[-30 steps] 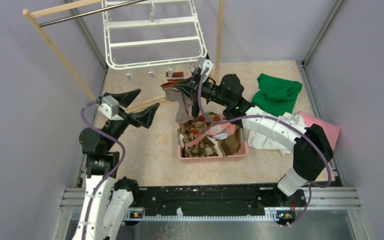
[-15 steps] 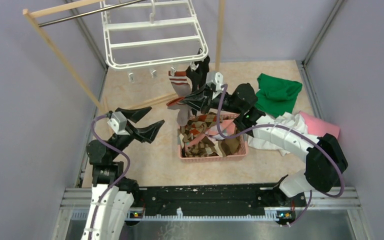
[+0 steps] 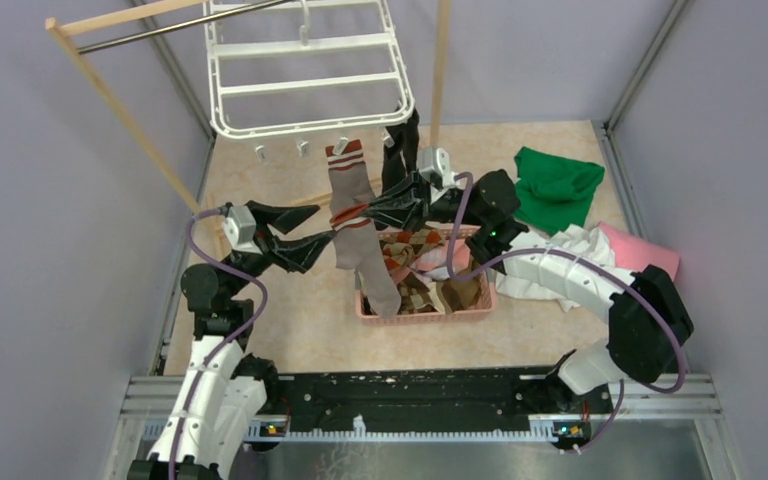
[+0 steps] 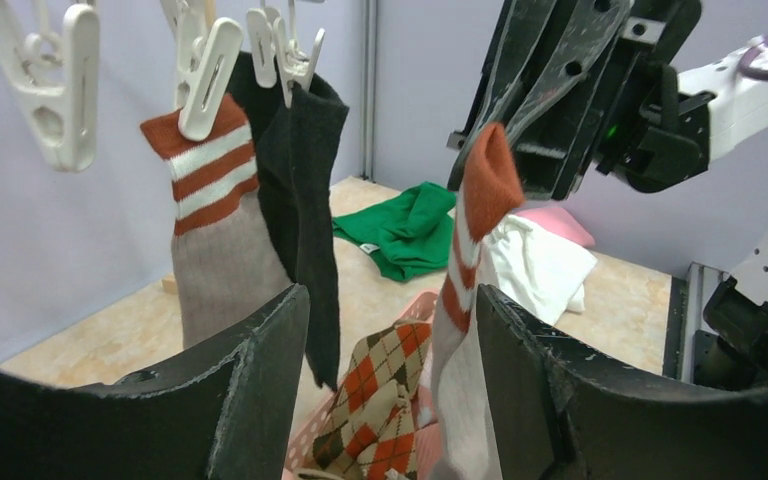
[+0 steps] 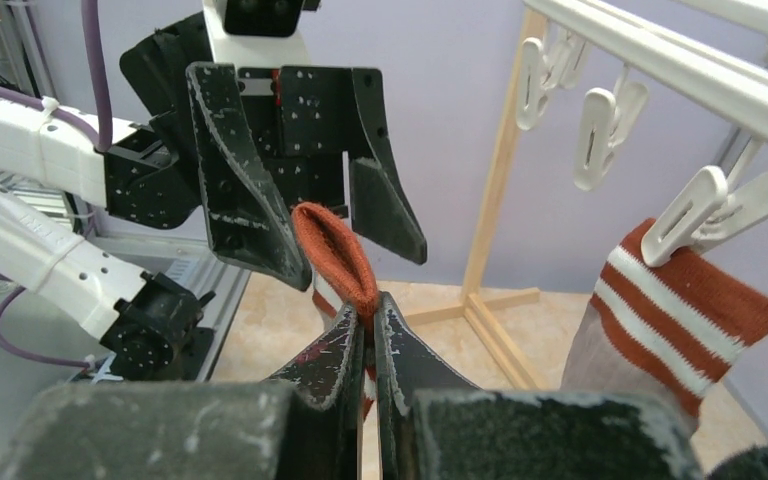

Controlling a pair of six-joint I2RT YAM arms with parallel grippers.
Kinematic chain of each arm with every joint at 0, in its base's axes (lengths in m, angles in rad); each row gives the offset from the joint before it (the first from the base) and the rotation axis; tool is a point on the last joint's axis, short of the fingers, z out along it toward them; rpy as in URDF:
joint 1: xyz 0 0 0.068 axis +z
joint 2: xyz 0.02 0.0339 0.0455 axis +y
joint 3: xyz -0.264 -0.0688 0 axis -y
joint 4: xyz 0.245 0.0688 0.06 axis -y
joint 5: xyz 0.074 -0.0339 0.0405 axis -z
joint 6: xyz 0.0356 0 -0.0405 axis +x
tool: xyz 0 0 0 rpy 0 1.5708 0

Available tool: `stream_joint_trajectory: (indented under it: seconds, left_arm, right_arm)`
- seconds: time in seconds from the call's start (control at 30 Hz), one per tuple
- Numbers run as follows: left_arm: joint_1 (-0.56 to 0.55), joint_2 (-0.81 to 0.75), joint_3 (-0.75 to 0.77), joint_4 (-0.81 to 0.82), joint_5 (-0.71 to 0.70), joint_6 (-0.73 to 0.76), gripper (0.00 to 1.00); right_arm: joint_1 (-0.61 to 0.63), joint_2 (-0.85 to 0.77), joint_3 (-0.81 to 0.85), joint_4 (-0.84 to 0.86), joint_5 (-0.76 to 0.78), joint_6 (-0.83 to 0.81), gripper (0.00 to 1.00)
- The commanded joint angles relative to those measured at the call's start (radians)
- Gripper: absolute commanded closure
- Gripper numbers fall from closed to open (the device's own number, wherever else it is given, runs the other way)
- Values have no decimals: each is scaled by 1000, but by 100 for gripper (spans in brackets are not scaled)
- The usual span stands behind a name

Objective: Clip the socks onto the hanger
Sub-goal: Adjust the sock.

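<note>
Right pincer (image 5: 368,330) is pressed together on the orange cuff of a striped sock (image 5: 335,250), which bulges up above the fingertips while the grey leg hangs straight down below them. Left pincer (image 4: 390,310) faces it with its jaws spread, one on each side of that cuff; from the left wrist the sock (image 4: 465,300) hangs in the gap, close to one finger, and I cannot tell whether it touches. Above and beyond both pincers hangs the hanger (image 3: 310,75), a white frame with clips dangling along its near edge. On it a matching sock (image 3: 343,155) is already pinched at the cuff by one clip (image 4: 205,75), just beside the right pincer (image 3: 350,213) – and a black sock (image 4: 305,200) hangs from the next clip, right against it. Beneath the right pincer sits a pink basket (image 3: 425,312) holding more socks, an argyle sock (image 4: 380,400) uppermost. Beyond the right pincer's arm, well apart from the left pincer (image 3: 325,228), a green cloth (image 3: 555,185) lies on the floor.
</note>
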Motion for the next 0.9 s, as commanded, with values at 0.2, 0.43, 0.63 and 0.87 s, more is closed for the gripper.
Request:
stream_joint_trajectory:
  seconds: [0.2, 0.43, 0.63, 0.87]
  left_arm:
    - [-7, 58, -27, 332, 36, -157, 33]
    - [-9, 63, -30, 332, 38, -152, 37]
    - [-10, 64, -33, 319, 41, -140, 37]
    - [-13, 84, -14, 328, 26, -135, 38]
  right_arm:
    - [12, 57, 82, 57, -31, 43, 100]
    - [17, 75, 98, 69, -36, 52, 100]
    - [17, 81, 109, 69, -33, 56, 100]
    - [24, 95, 120, 77, -49, 71, 100]
